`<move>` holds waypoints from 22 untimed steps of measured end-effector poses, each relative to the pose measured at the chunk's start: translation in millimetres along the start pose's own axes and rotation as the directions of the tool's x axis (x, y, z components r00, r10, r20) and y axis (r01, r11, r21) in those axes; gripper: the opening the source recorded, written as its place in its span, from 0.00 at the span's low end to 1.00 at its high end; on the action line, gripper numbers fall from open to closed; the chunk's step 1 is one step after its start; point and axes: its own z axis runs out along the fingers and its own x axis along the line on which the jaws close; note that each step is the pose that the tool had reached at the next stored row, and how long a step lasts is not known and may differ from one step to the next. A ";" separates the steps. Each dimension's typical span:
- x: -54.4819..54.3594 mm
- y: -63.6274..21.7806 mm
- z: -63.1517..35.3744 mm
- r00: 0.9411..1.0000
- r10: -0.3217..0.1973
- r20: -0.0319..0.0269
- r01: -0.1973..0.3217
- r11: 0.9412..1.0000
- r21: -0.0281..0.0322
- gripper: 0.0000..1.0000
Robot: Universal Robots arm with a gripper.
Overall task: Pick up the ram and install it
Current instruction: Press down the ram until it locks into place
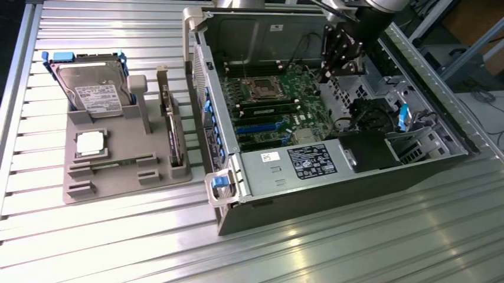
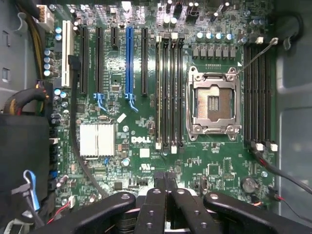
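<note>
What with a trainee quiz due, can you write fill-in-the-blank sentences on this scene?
1. The square processor socket is ___.
2. The hard drive stands in the grey ___ beside the computer case.
3. The end effector hangs over the green ___.
Missing words: empty; tray; motherboard.

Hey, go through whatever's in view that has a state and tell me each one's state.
Case: side off, inside exposed.
CPU socket: empty, no chip seated.
RAM slots: partly filled in the wrist view.
Pincer: above the motherboard, fingers together, nothing visible between them.
Hard drive: upright in the holder.
</note>
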 end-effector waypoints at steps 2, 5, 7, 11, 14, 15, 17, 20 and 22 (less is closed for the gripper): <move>-0.1 -1.0 -4.5 1.000 0.000 0.004 0.000 1.000 0.000 0.10; -0.2 -1.1 -4.6 1.000 0.000 0.003 0.000 1.000 0.000 0.10; -0.2 -1.1 -4.6 1.000 0.000 0.003 0.000 1.000 0.000 0.10; -0.2 -1.1 -4.7 1.000 0.012 0.004 -0.012 1.000 0.000 0.10; -0.2 -1.1 -4.6 0.996 0.090 0.011 -0.090 0.996 0.003 0.10; -0.2 -1.1 -4.6 0.994 0.106 0.013 -0.106 0.994 0.004 0.10; -0.2 -1.1 -4.6 0.983 0.184 0.020 -0.184 0.983 0.006 0.10; -0.2 -1.1 -4.5 0.960 0.280 0.029 -0.281 0.960 0.008 0.10; -0.2 -1.1 -4.5 0.937 0.347 0.035 -0.348 0.938 0.009 0.10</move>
